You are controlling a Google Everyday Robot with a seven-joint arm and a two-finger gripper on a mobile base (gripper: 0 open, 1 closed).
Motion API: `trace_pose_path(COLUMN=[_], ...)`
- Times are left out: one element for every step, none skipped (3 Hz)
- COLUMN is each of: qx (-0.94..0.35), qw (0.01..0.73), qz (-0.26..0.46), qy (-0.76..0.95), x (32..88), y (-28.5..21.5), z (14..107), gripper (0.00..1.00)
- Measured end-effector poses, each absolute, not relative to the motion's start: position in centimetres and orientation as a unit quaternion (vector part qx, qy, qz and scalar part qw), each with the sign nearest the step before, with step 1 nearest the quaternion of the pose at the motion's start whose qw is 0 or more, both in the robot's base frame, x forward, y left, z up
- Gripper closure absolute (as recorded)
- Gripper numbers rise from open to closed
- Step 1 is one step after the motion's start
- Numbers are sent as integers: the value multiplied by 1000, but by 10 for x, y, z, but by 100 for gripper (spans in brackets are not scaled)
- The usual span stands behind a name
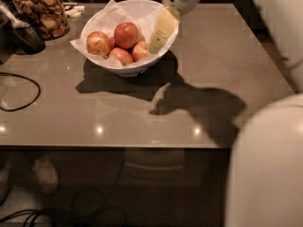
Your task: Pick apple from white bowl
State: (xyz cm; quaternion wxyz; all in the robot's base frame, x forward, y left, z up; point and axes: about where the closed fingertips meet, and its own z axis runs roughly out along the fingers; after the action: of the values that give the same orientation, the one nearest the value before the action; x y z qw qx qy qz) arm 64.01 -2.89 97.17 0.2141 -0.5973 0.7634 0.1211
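One black cable (19,94) lies on the left of the gray table (142,126). Behind it stands one white bowl (128,69) holding five apples, and the red apple (127,34) sits at the back with four paler ones crowded against it. One gripper (156,41) dips over the bowl's right rim, spread wide, and one snack jar (45,13) stands far left.
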Motion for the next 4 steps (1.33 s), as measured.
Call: trace_pose_path(qx=[-617,-625,-616,-596], qw=[199,201,223,237], qz=[134,141,143,149], qy=[750,741,742,752], x=[658,671,678,683], y=[12,38,41,43], z=[970,971,976,980], gripper=[0,0,0,0])
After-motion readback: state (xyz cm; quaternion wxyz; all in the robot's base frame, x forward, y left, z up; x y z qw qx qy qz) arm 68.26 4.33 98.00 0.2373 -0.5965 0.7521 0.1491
